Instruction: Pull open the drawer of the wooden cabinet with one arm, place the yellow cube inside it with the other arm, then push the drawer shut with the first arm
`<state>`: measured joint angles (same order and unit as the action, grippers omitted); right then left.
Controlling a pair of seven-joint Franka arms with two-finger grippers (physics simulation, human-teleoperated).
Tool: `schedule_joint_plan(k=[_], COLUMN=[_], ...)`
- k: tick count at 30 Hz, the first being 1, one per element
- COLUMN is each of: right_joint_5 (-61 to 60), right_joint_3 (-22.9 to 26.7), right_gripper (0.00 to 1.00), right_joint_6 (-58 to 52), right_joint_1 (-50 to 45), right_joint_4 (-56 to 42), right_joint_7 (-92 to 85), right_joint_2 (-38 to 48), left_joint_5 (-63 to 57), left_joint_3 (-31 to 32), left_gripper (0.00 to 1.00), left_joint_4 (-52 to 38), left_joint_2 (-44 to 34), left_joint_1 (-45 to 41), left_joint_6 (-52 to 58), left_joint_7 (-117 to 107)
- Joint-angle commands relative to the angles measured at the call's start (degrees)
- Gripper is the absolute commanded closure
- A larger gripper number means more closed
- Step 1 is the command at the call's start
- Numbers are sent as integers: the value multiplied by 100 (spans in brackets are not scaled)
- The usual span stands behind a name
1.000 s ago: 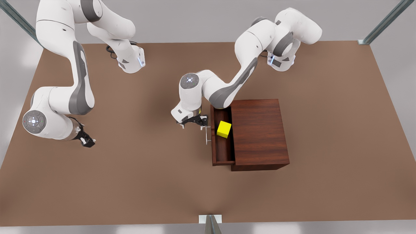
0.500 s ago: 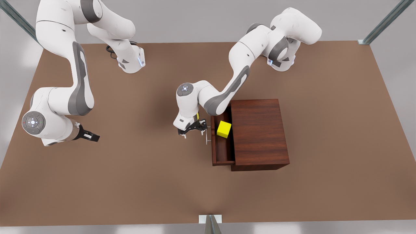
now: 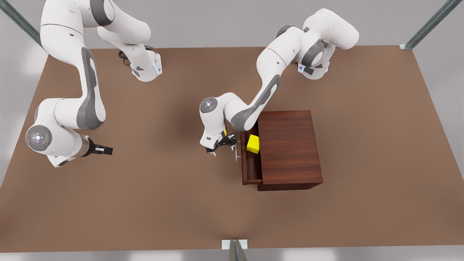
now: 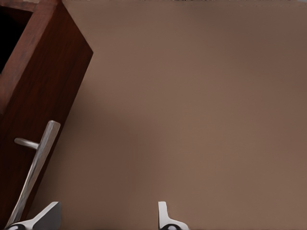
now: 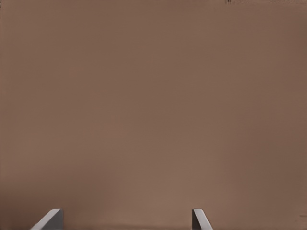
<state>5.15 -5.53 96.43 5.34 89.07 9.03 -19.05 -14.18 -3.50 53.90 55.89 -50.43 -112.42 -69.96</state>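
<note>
The wooden cabinet [image 3: 290, 145] stands right of the table's centre. Its drawer [image 3: 251, 168] sticks out a short way toward the front view's left, and the yellow cube [image 3: 253, 144] lies inside, partly under the cabinet top. My left gripper [image 3: 221, 146] is open and sits against the drawer front by the silver handle [image 3: 237, 152]. In the left wrist view the handle [image 4: 36, 167] runs beside one fingertip [image 4: 48, 214] of the left gripper [image 4: 105, 218], along the drawer front [image 4: 38, 96]. My right gripper [image 3: 107, 149] waits open at the front view's left, over bare table [image 5: 153, 96].
The brown table [image 3: 163, 203] stretches wide around the cabinet. Both arm bases [image 3: 145, 69] stand at the far edge. Metal frame posts [image 3: 235, 250] sit at the near edge and the corners.
The drawer has slid toward the cabinet, so less of it sticks out. My left gripper has moved right with it. The cube now sits partly under the cabinet top. The right gripper shifted slightly.
</note>
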Motion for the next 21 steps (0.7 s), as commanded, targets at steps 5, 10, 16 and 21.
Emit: schedule_joint_plan(k=[5,10,16,21], right_joint_5=[-5,3,21,30], right_joint_3=[0,0,0,0], right_gripper=[0,0,0,0], right_joint_6=[-2,-2,-2,-2], right_joint_1=[2,2,2,2], right_joint_4=[-4,-4,-4,-4], right_joint_7=[-815,-815,-824,-832], right_joint_2=[7,-2,-2,-2], left_joint_5=[-5,-14,-5,3], left_joint_3=[-98,-230,-335,-379], left_gripper=[0,0,0,0], left_joint_4=[24,138,182,182], left_joint_2=[-35,-35,-87,-96], left_joint_1=[78,113,183,280], left_joint_6=[387,378,510,510], left_joint_7=[272,360,676,799])
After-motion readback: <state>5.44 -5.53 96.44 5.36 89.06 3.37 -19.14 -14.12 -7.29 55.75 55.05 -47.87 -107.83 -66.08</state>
